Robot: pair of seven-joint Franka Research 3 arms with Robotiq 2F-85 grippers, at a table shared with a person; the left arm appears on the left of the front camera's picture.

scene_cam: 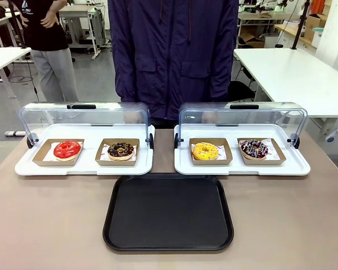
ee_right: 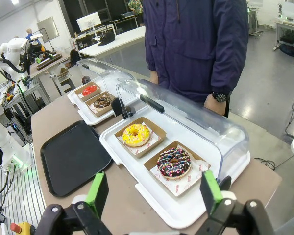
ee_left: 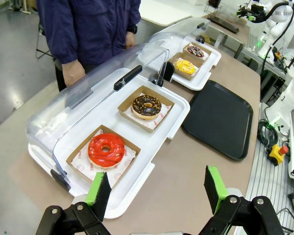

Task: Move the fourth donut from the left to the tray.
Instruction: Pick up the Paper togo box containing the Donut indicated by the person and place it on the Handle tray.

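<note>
Four ring donuts sit in a row, each in its own small brown cardboard holder, two to each white display tray, whose clear domed lids are swung back. We find the fourth from our left, a dark chocolate-iced ring donut with white and pink streaks and sprinkles, in the right white display tray, just right of the yellow-iced donut. The large flat black rectangular plastic tray lies on the brown table, just in front of both white trays and apart from that donut. Our right gripper hangs well back from the right white tray, tilted down toward the donut, jaws spread wide with nothing between the green pads. Our left gripper hovers well back from the left white display tray and the red-iced donut, likewise spread wide and holding nothing. A person in a dark blue jacket stands across the table
</note>
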